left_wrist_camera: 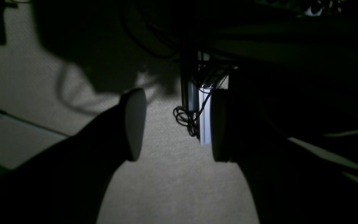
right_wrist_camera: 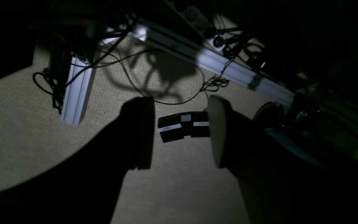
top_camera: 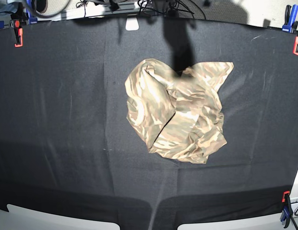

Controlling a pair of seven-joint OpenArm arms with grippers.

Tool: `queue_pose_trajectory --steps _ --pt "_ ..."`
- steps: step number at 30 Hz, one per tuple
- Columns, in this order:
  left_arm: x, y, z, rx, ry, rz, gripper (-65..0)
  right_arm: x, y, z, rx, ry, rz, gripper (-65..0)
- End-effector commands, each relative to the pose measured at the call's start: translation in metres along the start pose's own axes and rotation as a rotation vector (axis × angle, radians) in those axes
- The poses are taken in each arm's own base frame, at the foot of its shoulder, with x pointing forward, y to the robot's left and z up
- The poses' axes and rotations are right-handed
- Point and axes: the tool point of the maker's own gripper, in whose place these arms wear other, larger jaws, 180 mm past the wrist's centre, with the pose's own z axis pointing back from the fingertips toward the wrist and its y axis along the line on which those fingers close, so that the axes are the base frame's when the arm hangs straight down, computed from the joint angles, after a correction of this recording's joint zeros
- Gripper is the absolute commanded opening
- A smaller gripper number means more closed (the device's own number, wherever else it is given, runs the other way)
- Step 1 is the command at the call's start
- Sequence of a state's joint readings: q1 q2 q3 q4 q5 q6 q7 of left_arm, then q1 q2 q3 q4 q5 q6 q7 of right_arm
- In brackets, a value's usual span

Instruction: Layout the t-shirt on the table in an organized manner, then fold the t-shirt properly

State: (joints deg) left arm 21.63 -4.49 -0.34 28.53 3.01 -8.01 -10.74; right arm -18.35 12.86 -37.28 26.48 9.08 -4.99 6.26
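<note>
Waiting off the counter point(top_camera: 53, 120) over the carpeted floor, the left hand point(left_wrist_camera: 176, 124) and right hand point(right_wrist_camera: 182, 132) both hang released and empty, well apart from the crumpled t-shirt point(top_camera: 180, 112), so laying-out seems unstarted and reaching in comes next.

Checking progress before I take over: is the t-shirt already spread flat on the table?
No. The t-shirt lies in a crumpled, bunched heap near the middle of the table.
</note>
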Motion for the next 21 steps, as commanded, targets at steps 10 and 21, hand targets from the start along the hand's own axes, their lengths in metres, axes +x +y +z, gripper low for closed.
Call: queue_pose_trajectory --steps 10,21 --pt "-0.011 0.031 0.036 0.036 -0.059 -0.057 -33.9 -0.026 -0.002 0.052 -0.029 -0.097 0.038 -37.4" --pt "0.004 0.061 0.084 0.071 -0.141 -0.012 -33.9 -0.029 -0.006 0.112 -0.09 -0.182 0.061 -37.4"
